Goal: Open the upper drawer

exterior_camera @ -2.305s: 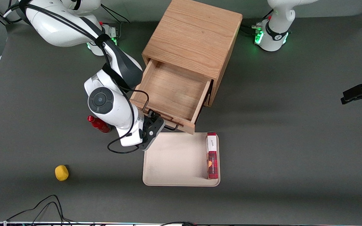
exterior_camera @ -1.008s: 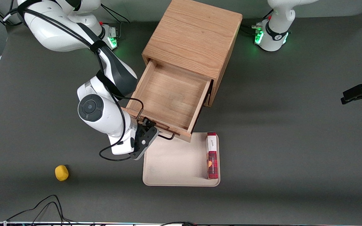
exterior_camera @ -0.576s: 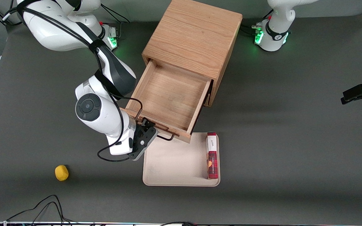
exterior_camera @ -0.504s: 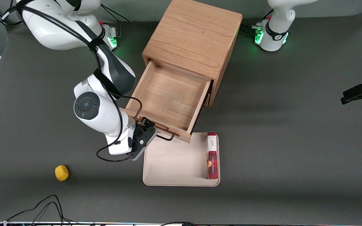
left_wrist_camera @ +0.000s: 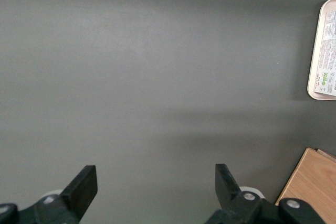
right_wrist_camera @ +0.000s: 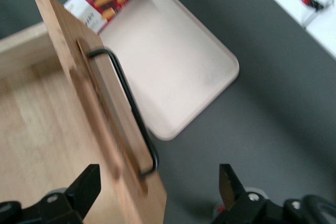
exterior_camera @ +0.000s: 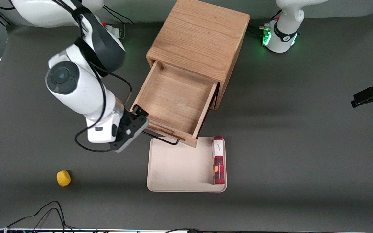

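Observation:
The upper drawer [exterior_camera: 176, 97] of the light oak cabinet [exterior_camera: 199, 35] stands pulled well out, and its shallow wooden box is empty. Its black wire handle [exterior_camera: 162, 139] juts from the drawer front over the edge of a beige tray. My gripper [exterior_camera: 137, 117] hangs open above the drawer front's corner toward the working arm's end, clear of the handle. In the right wrist view the handle [right_wrist_camera: 128, 108] runs along the drawer front [right_wrist_camera: 79, 87], and the gripper [right_wrist_camera: 157, 187] holds nothing between its wide-apart fingers [right_wrist_camera: 86, 184].
A beige tray [exterior_camera: 180, 165] lies in front of the drawer, nearer the front camera, with a red cookie box [exterior_camera: 218, 160] along one edge. A yellow ball-like object [exterior_camera: 63, 178] sits on the dark table toward the working arm's end. Cables [exterior_camera: 44, 210] trail at the table's near edge.
The drawer slid out further while my gripper was at its handle. The gripper has since risen away toward the working arm's end.

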{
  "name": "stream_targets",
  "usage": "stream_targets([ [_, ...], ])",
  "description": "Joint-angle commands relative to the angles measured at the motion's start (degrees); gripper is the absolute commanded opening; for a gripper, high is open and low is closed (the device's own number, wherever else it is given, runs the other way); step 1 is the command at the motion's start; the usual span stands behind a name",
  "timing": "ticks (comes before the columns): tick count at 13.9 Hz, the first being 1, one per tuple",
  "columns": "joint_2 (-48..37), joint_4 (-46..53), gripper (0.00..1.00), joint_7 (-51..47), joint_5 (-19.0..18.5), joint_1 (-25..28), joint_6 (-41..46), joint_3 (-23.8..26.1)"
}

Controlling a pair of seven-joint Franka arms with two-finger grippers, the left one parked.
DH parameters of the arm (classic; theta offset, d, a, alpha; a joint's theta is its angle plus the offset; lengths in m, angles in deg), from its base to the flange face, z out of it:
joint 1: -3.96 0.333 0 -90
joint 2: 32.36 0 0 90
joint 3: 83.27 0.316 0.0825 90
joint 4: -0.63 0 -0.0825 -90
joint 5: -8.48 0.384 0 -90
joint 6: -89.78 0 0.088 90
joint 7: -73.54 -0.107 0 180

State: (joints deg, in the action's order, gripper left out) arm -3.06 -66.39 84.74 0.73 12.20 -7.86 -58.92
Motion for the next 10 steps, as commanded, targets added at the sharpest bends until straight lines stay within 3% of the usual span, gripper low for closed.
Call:
stream_targets([
  [1,-6.07,-3.11,1.0,-6.69,-0.16,-2.26,9.53,-0.18],
  [7,-25.58,-20.5,1.0,-10.31,0.71,-10.59,14.31,0.52],
  [10,-30.86,-21.22,1.0,-12.06,6.33,-17.18,20.01,0.52],
])
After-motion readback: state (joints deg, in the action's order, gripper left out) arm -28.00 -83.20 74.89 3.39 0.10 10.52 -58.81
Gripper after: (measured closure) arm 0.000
